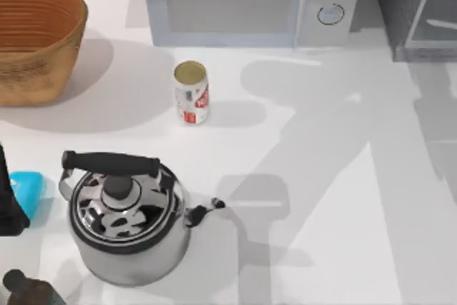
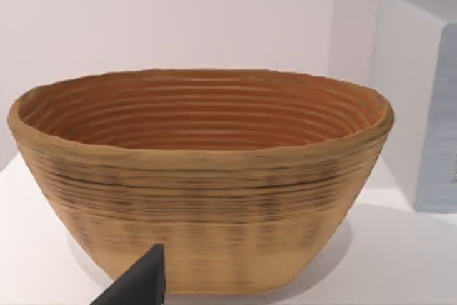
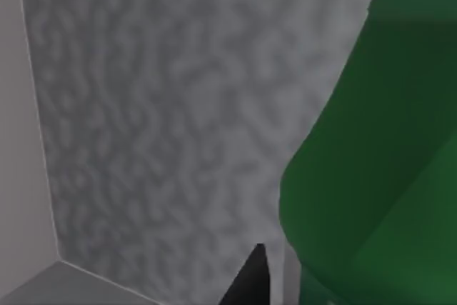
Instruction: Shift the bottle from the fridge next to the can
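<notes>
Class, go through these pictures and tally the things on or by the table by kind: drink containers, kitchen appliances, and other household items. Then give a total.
Drink containers: 3 – can, green bottle, dark bottle
Kitchen appliances: 2 – microwave, fridge
Other household items: 3 – basket, kettle, blue thing
Total: 8

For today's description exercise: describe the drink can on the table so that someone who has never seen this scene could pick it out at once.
Start at the light grey microwave at the table's back edge. Just in front of its left half the can stands upright and alone on the white table. It is small and white with red markings and a dull gold top, far smaller than the shiny kettle nearer the front.
</notes>
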